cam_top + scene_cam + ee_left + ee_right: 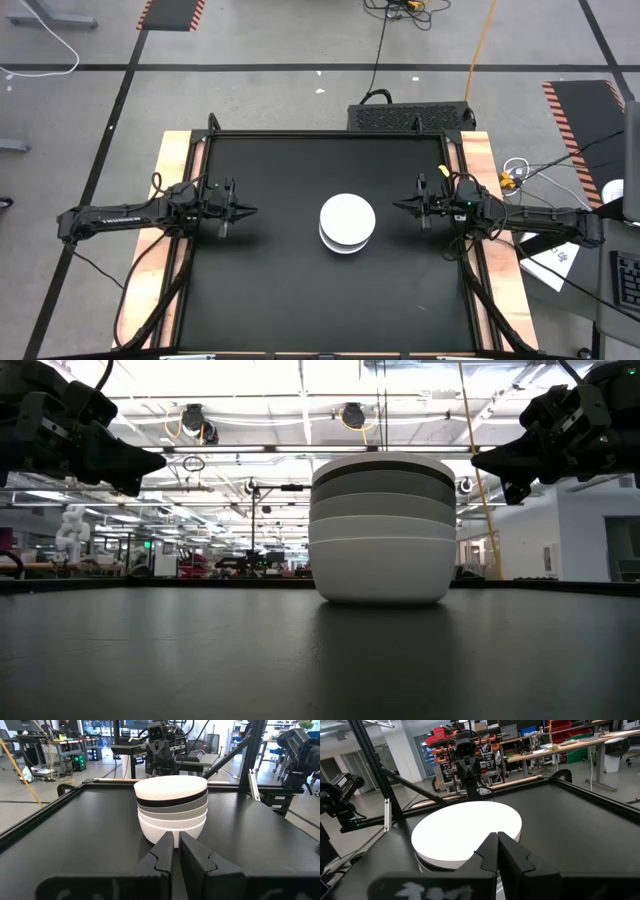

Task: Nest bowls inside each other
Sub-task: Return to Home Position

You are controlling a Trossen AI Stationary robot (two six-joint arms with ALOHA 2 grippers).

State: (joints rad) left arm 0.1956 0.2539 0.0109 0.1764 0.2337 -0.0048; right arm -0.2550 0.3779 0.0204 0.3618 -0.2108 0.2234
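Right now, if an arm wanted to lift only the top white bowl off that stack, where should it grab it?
Probably the rim of the top white bowl, pinched from straight above, one finger inside and one outside. It sits nested in the black bowl, so only a narrow band of its wall shows, leaving little for a sideways grip.

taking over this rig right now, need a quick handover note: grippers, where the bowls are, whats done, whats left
Left gripper: shut, empty, raised at the table's left side, clear of the bowls.
Right gripper: shut, empty, raised at the right side, also clear.
Bowls: all in one nested stack at the middle of the black table. A white bowl is on top, with black and grey rims under it and white ones at the bottom. No loose bowl in view.
Done: nesting looks complete.
Left: only parking the arms, if they are not home yet.
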